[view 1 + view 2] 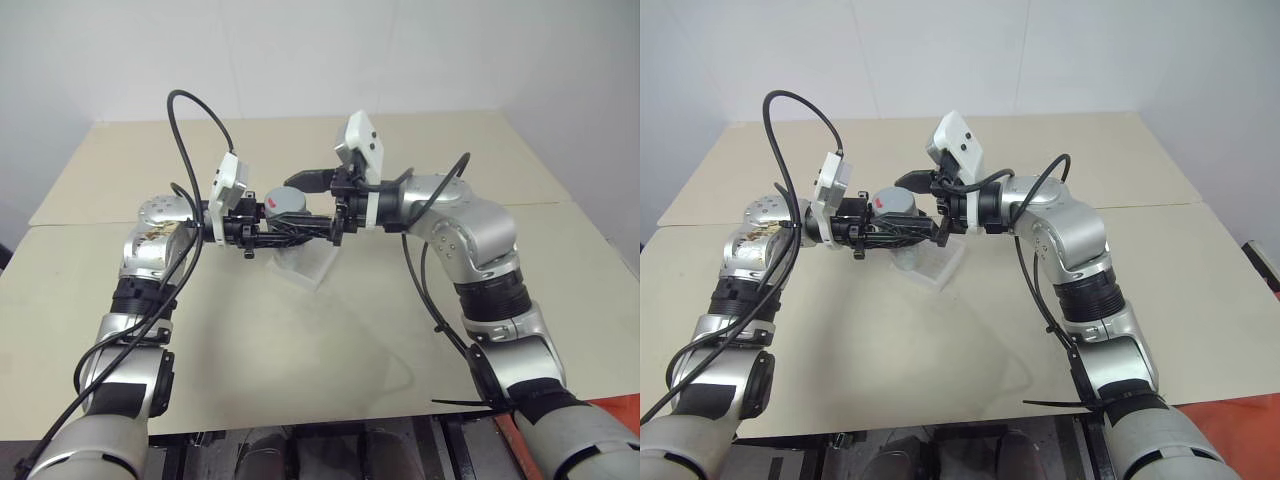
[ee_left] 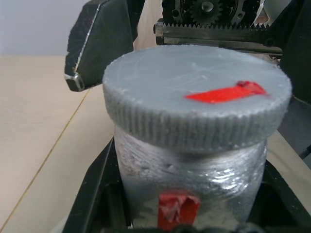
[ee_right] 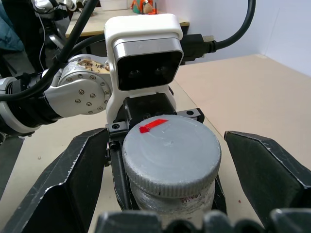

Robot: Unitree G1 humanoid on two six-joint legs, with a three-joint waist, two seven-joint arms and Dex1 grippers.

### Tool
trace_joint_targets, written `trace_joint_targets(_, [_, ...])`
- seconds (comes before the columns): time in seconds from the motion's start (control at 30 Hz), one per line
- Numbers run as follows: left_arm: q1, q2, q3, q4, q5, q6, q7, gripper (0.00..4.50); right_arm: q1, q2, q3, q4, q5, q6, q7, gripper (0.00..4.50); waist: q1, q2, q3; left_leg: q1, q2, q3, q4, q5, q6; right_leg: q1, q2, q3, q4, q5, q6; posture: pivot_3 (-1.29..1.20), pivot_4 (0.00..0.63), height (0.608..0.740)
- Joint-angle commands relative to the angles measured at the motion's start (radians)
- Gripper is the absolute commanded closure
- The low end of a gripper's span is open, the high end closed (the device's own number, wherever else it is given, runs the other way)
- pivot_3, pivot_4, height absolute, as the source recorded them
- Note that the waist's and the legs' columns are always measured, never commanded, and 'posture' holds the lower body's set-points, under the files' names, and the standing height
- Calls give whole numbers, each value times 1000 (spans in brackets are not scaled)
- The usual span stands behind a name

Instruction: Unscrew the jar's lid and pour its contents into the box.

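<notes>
My left gripper [image 1: 283, 224] is shut on the silver-grey jar [image 1: 283, 203], holding it level in the air above the table. The jar's body [image 2: 189, 170] carries a red label, and its ribbed grey lid [image 2: 194, 97] sits on it with a red mark on top. Facing it, my right gripper [image 3: 167, 141] stands open, one black finger [image 3: 73, 179] on each side of the lid [image 3: 170, 150] and apart from it. Below both grippers the clear plastic box [image 1: 305, 265] lies on the table. The contents are hidden inside the jar.
The beige table [image 1: 450, 150] runs wide to both sides and meets a second tabletop along a seam [image 1: 80, 222]. Its front edge [image 1: 300, 425] is close to me. Black cables [image 1: 185, 150] loop over both wrists.
</notes>
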Motion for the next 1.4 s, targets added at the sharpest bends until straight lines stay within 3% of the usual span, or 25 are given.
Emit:
trace_joint_targets(0.03, [-7,14,12,-34,-11,-9,-4,2496,-31,3,-29,-32,15,-28,4,61,0,0,0,0,0,0,0,0,0,0,0,0,0,0,0,0,150,740])
trace_joint_targets(1.0, [6,17,12,-56,-16,5,-4,2496,-28,10,-31,-35,19,-32,0,61,0,0,0,0,0,0,0,0,0,0,0,0,0,0,0,0,150,740])
trace_joint_targets(1.1, [5,18,12,-54,-15,4,-4,2496,-28,13,-29,-28,14,-36,-3,622,0,0,0,0,0,0,0,0,0,0,0,0,0,0,0,0,150,740])
trace_joint_targets(1.2, [7,19,11,-56,-15,6,-3,2496,-27,13,-29,-29,13,-36,-5,1656,0,0,0,0,0,0,0,0,0,0,0,0,0,0,0,0,150,740])
trace_joint_targets(1.4, [9,21,11,-55,-15,7,-5,2496,-31,14,-32,-26,12,-38,-7,1738,0,0,0,0,0,0,0,0,0,0,0,0,0,0,0,0,150,740])
